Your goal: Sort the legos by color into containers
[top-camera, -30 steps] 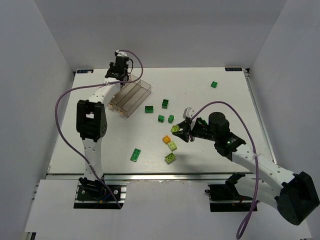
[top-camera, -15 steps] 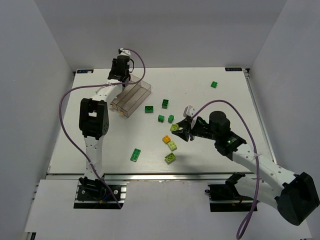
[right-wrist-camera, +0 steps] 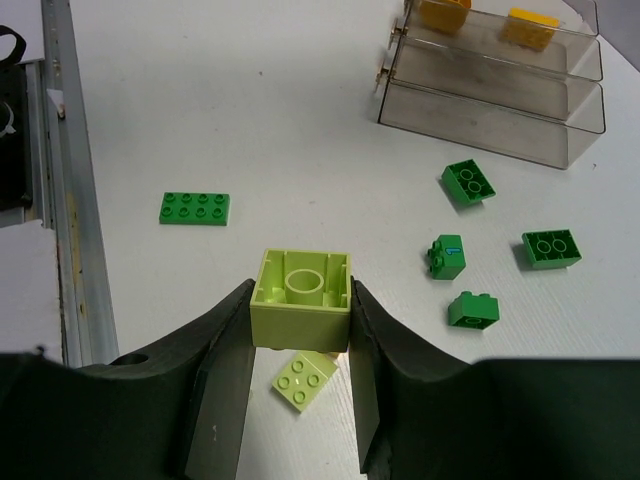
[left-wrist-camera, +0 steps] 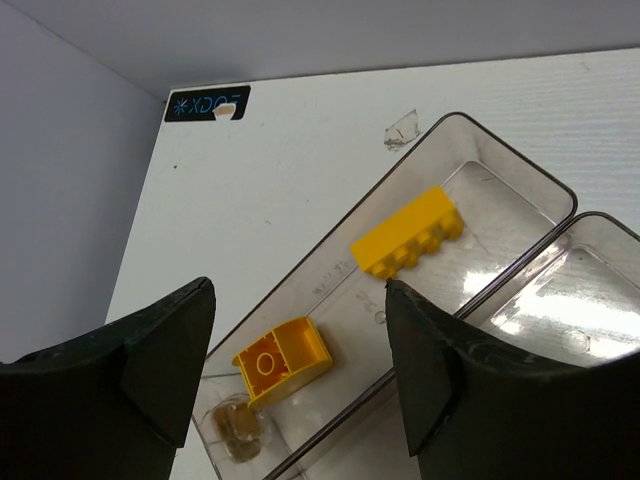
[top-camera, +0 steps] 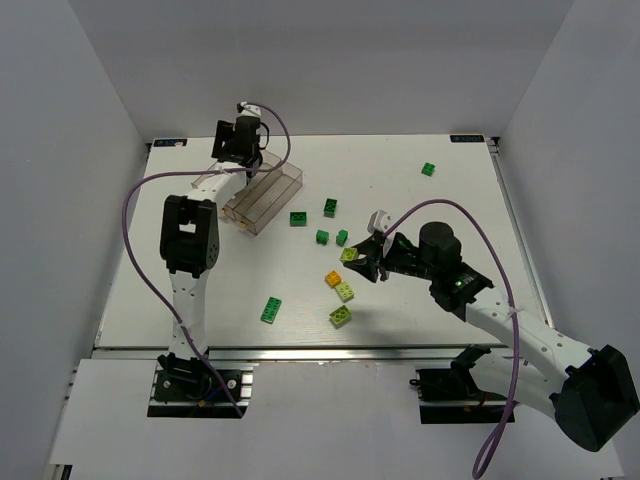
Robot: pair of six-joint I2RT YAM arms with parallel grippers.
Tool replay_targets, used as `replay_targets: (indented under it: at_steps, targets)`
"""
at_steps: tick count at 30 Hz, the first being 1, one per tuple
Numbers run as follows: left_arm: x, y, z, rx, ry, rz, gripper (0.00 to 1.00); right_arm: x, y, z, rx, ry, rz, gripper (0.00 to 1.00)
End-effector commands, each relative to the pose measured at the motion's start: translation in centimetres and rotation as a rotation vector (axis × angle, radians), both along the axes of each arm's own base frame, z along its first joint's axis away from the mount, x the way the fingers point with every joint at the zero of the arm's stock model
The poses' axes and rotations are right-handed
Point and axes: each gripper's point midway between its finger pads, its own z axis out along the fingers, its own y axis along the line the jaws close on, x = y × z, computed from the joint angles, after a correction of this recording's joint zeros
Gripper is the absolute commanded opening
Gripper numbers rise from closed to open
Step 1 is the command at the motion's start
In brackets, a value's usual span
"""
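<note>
So, left gripper (left-wrist-camera: 298,292): you have its jaws apart with nothing between them, poised over the tray's end compartment, probably because that slot takes yellow.
Tray: the clear, brownish plastic three-compartment tray (right-wrist-camera: 490,125) is your landmark. Two yellow studded bricks (left-wrist-camera: 408,233) lie in that end compartment, and no brick shows in the next one.
Loose bricks: four dark green bricks (right-wrist-camera: 467,184) sit near the tray on the side facing the right arm. A flat dark green plate (right-wrist-camera: 194,208), an orange brick (top-camera: 333,279) and two lime green bricks (top-camera: 344,292) lie farther from the tray, and one more dark green brick (top-camera: 428,168) is well apart from it.
Right gripper (right-wrist-camera: 300,300): its jaws are clamped on a lime green square brick (right-wrist-camera: 301,280), hollow underside toward the wrist camera. It looks lifted off the table, well apart from the tray, ready to carry.
In the way: your left arm hangs over the tray, so clear it first. The dark green bricks lie between this load and the tray, so keep height.
</note>
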Motion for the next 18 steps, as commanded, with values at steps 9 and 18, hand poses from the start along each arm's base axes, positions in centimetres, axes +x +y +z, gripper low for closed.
replay_targets:
  at_steps: [9, 18]
  targets:
    - [-2.0, -1.7, 8.1, -0.201, -0.118, -0.048, 0.46, -0.3, 0.6, 2.6, 0.027, -0.146, 0.087, 0.0]
    - [-14.9, -11.4, 12.2, -0.802, -0.006, -0.474, 0.27, 0.0, 1.4, 3.0, 0.01, -0.273, 0.163, 0.0]
